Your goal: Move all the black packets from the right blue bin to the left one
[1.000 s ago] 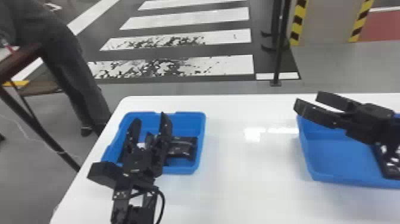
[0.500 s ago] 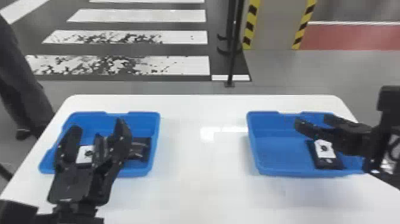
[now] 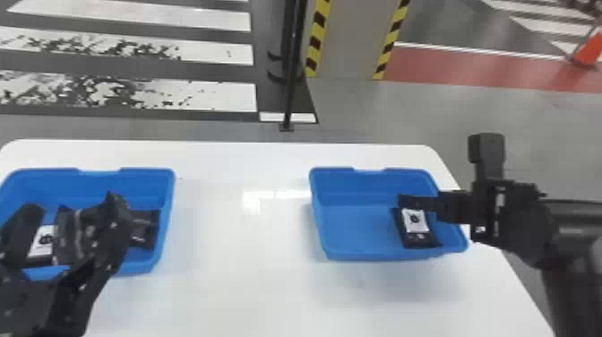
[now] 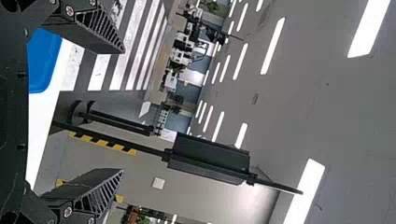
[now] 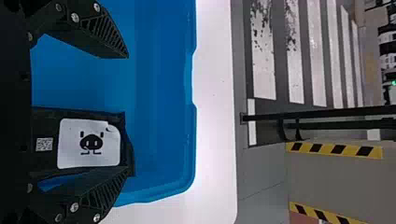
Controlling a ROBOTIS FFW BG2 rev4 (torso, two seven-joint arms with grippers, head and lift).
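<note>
My right gripper [image 3: 403,201] is over the right part of the right blue bin [image 3: 333,253], above a black packet [image 3: 415,220] with a white label. In the right wrist view the gripper [image 5: 127,113] is open, and the packet [image 5: 88,142] lies flat in the bin [image 5: 163,60], partly behind the lower finger. At the left blue bin [image 3: 168,197] my left gripper [image 3: 71,204] stands open and hides part of the contents. A white-labelled packet [image 3: 44,242] and a dark packet [image 3: 145,228] lie in there. The left wrist view shows that gripper [image 4: 123,112] with a wide gap.
Both bins stand on a white table [image 3: 242,246], with bare tabletop between them. Past the far table edge a thin black pole [image 3: 291,89] rises from the floor near yellow-black striped edges. An orange cone [image 3: 589,47] is farther off at the right.
The head view has swung to the right. My right gripper has moved from the right bin's left side across to the packet on its right. My left gripper has stayed over the left bin.
</note>
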